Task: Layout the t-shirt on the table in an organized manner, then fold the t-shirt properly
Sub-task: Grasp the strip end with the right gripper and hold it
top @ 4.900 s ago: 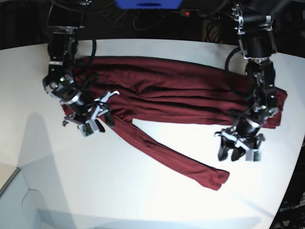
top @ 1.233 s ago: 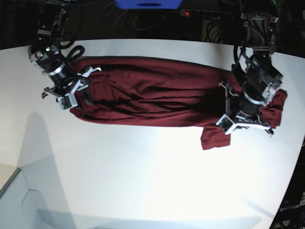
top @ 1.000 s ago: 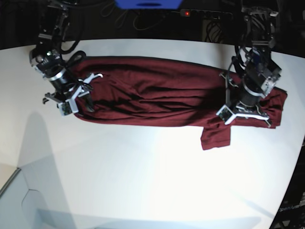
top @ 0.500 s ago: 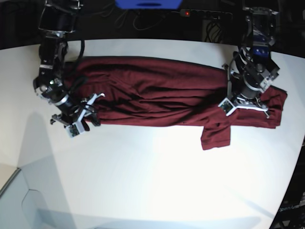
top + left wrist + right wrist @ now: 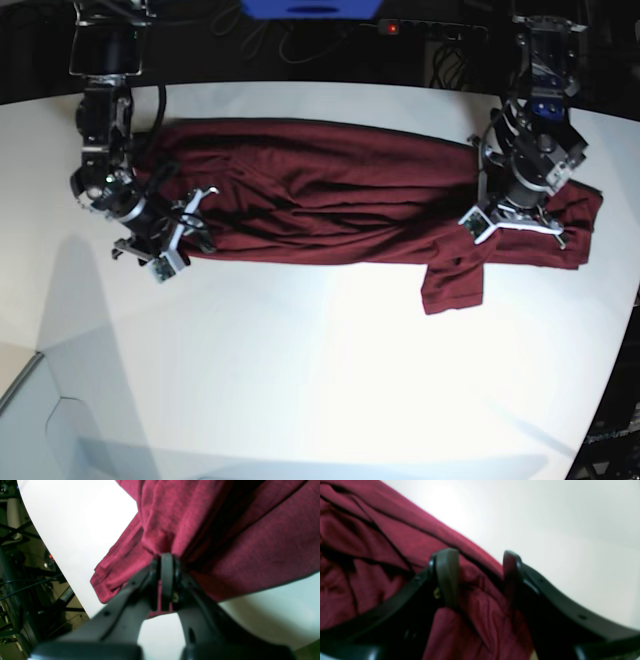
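The maroon t-shirt lies in a long creased band across the back of the white table, with one sleeve hanging out toward the front. At the shirt's right end my left gripper is shut, and the left wrist view shows it pinching a fold of t-shirt. My right gripper sits at the shirt's left front edge. In the right wrist view it stands open, its fingers astride the wrinkled t-shirt hem beside bare table.
Dark cables and stands fill the space behind the table, with a blue object and a power strip with a red light. The table's curved edge runs close to the shirt's right end. A pale box corner shows at the lower left.
My right gripper has moved a little to the left along the shirt's front edge and opened wider. My left gripper, now shut on fabric, has shifted toward the back.
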Tool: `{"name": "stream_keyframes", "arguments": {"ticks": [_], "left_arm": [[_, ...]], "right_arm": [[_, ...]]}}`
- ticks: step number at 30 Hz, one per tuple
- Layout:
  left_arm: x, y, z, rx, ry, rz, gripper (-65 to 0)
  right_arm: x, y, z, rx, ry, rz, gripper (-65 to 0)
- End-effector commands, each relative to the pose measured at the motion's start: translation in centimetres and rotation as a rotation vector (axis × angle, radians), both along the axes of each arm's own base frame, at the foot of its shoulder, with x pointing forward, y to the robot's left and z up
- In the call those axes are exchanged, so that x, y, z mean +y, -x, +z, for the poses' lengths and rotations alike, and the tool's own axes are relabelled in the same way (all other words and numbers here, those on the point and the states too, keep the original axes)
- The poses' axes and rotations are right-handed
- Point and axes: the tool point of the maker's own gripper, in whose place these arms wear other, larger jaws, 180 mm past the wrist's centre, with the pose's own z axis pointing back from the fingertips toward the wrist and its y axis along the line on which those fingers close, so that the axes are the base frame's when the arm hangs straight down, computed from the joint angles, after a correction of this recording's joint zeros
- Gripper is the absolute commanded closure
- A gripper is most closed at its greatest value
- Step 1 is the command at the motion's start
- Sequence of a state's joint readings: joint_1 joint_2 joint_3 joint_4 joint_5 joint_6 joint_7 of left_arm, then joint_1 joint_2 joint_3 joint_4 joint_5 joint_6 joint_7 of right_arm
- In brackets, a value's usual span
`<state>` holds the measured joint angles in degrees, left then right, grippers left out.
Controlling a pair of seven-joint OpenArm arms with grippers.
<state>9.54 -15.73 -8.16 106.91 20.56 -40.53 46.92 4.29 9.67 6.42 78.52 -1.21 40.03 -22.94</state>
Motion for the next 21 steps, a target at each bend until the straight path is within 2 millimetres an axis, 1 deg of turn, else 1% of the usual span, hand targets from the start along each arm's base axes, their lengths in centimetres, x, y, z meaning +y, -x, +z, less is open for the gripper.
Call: {"name": "stream_keyframes", "arguments": {"ticks": [1,4,6,10,12,14,17,19,21], "left_arm": [[0.4,-0.7,1.1,-0.038,-0.011,0.003,-0.2],[0.4,-0.8,1.1,-0.04,-0.011,0.003,-0.2],[0.4,-0.7,1.1,-0.038,-0.012,0.003,-0.2],[0.4,-0.6,1.0,-0.035,-0.012,0.003,-0.2],[0.4,-0.6,1.0,-0.035,-0.012,0.003,-0.2],[0.4,-0.6,1.0,-0.035,-0.012,0.003,-0.2],[0.4,-0.7,1.0,-0.037,-0.012,0.003,-0.2],[0.3,-0.9,1.4,-0.047,-0.011,0.001,-0.2],[0.2,-1.0,1.8,-0.06,-0.005,-0.002,-0.2]], "right_arm": [[0.2,-1.6,2.0,-0.078,-0.043,-0.001,-29.4],[0.3,-2.0,1.8,-0.098,-0.077,-0.006,-29.3],[0.3,-2.1,1.9,-0.114,-0.097,-0.009,-27.3],[0.3,-2.0,1.0,-0.098,-0.115,-0.016,-17.9],[0.2,-2.2,0.8,-0.091,-0.121,-0.02,-11.9],[0.1,-2.2,0.1,-0.072,-0.127,-0.027,-6.5],[-0.7,-2.1,-0.2,-0.065,-0.112,-0.031,0.0],[-0.9,-2.1,0.0,-0.07,-0.108,-0.032,0.0],[-1.0,-2.5,0.9,-0.096,-0.103,-0.031,0.0]]}}
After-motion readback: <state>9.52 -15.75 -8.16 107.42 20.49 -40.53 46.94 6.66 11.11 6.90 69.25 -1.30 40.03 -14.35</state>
